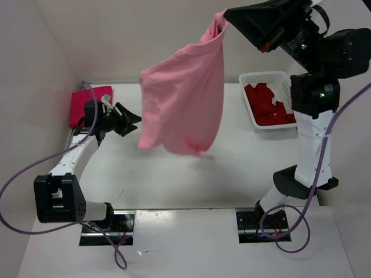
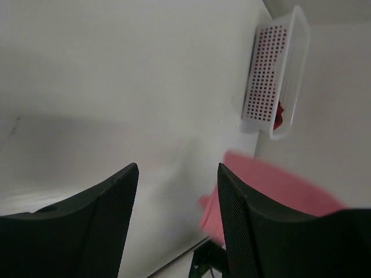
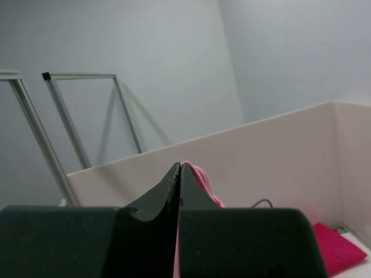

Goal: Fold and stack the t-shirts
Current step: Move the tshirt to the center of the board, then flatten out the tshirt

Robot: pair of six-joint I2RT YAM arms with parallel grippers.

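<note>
Your left gripper (image 1: 132, 123) hovers at the left, jaws apart, empty. Your right gripper (image 1: 225, 18), raised high, clamps the light pink t-shirt (image 1: 182, 98) hanging mid-table. Far left lies the magenta t-shirt (image 1: 88, 105); far right, the dark red t-shirt (image 1: 266, 107) in the basket (image 1: 264, 75).

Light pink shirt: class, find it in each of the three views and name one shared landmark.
Top: light pink shirt hangs mid-picture from the right end effector.
Left wrist: shirt blurred, lower right.
Right wrist: shirt a sliver beside the tips.
Landmark: basket, in top and left wrist.
</note>
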